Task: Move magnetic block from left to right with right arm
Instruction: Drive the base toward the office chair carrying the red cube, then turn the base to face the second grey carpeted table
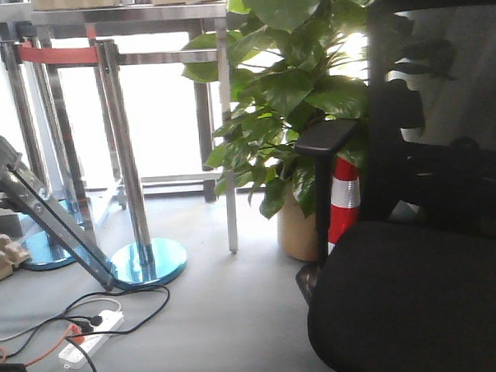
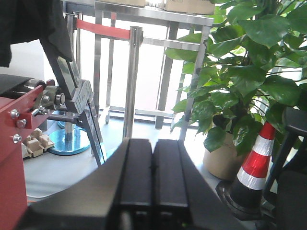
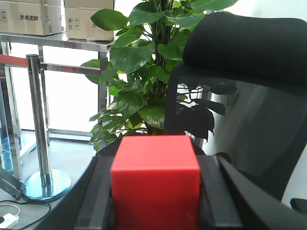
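Pinching the small, sharp-edged red matte magnetic block [image 3: 155, 179], the right gripper [image 3: 156, 206] clamps it between 2 black fingers [image 3: 98, 203], one on each side face. Behind the block stand a black mesh office chair [image 3: 249, 96] and a green leafy potted plant [image 3: 144, 72]. The left gripper [image 2: 152, 184] has its 2 black pads pressed flat together with nothing between them, facing a polished steel stanchion post [image 2: 132, 81] and a red-and-white traffic cone [image 2: 256, 163].
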### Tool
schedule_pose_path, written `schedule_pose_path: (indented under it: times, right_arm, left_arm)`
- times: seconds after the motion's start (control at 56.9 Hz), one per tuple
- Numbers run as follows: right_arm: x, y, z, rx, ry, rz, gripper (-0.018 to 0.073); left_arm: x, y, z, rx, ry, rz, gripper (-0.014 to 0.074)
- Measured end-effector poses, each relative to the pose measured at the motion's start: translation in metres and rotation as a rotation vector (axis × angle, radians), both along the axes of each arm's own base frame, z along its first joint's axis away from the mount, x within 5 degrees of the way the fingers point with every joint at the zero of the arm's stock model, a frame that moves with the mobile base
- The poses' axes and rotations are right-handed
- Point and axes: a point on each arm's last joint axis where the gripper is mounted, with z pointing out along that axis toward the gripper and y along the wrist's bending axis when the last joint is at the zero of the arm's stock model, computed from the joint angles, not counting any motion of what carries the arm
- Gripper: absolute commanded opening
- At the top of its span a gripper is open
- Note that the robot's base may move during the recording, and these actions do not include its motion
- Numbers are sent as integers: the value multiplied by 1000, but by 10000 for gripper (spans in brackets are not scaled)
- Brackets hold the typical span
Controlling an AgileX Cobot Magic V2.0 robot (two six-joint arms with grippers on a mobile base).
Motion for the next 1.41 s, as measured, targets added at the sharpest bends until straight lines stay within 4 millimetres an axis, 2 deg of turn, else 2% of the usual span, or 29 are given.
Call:
schedule_pose_path:
  times: [1.406]
  right_arm:
    - [0, 0, 0, 0, 0, 0, 284]
  left_arm:
    - [0, 0, 0, 0, 0, 0, -126]
